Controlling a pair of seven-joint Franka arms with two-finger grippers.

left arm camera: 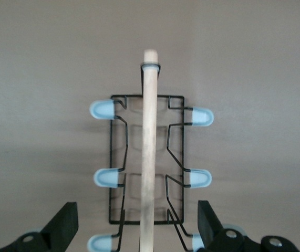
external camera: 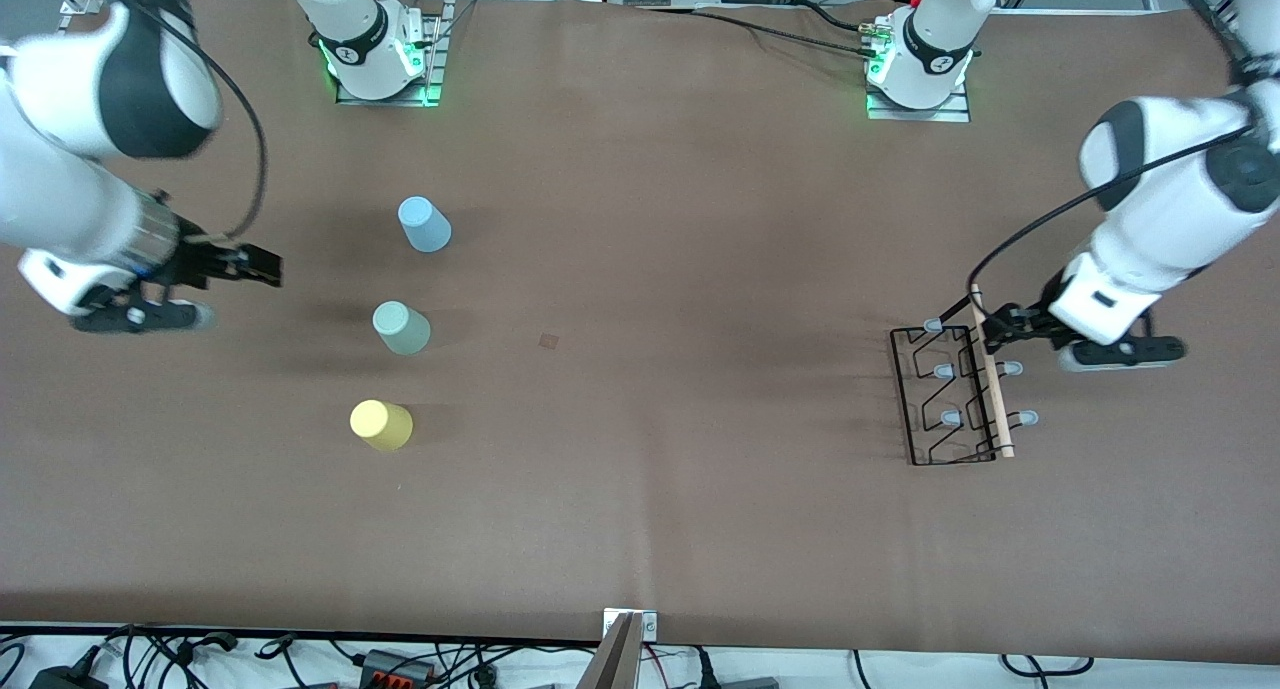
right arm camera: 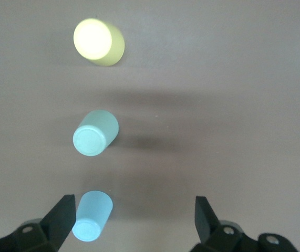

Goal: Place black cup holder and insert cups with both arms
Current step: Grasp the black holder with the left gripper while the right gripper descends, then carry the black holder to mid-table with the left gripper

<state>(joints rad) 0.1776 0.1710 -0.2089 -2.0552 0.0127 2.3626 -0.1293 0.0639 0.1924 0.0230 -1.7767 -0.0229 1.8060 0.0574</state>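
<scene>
Black cup holder (external camera: pixel 950 397) at right of the front frame, toward the left arm's end of the table, standing on the brown table (external camera: pixel 650 219), wooden rod handle (external camera: pixel 992 374) on top, light-blue-tipped pegs (left arm camera: pixel 103 109) sticking out both sides. Left gripper (external camera: pixel 990 334) over the handle's upper end, jaws spread wide either side of the rod, touching nothing. Right gripper (external camera: pixel 262 266) at frame left, hovering over bare table, jaws released. Three cups upside down, left of centre: light blue cup (external camera: pixel 424 224) highest in frame, pale green cup (external camera: pixel 401 328) below it, yellow cup (external camera: pixel 381 425) lowest, nearest the camera.
</scene>
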